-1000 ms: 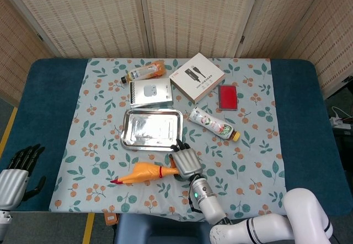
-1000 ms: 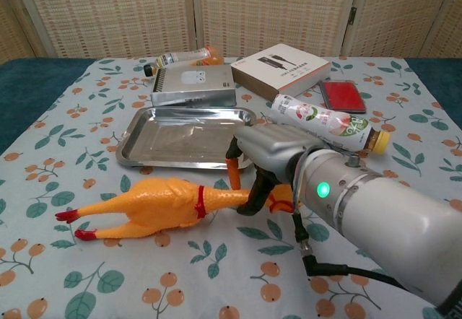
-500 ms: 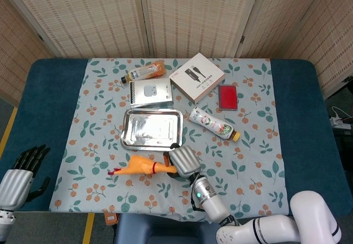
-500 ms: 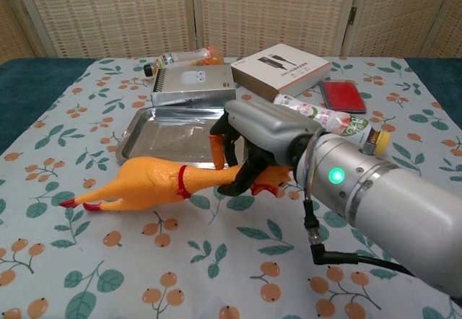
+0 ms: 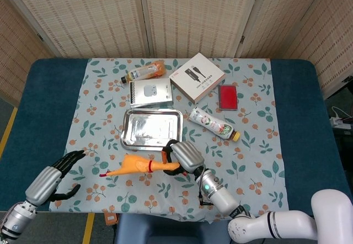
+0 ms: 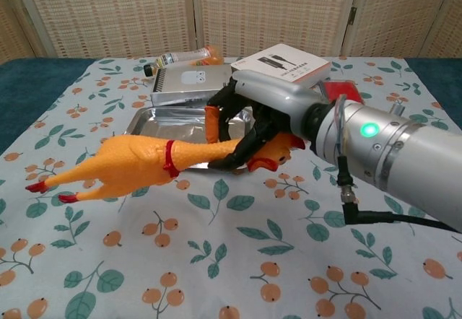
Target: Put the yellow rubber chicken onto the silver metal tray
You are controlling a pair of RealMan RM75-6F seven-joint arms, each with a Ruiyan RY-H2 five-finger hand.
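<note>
One hand busy: right hand (image 6: 263,128) grips rubber chicken (image 6: 137,166) by neck, lifted for tray (image 5: 128,136) at 12 o'clock; left hand (image 5: 55,176) spread, empty.

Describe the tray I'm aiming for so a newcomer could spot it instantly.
On the floral tablecloth, look near the middle, just beyond the right hand holding the yellow rubber chicken. The silver metal tray lies there, in front of the grey spiral-bound notebook. It is the only shiny, shallow, rimmed rectangle, and it holds nothing.
</note>
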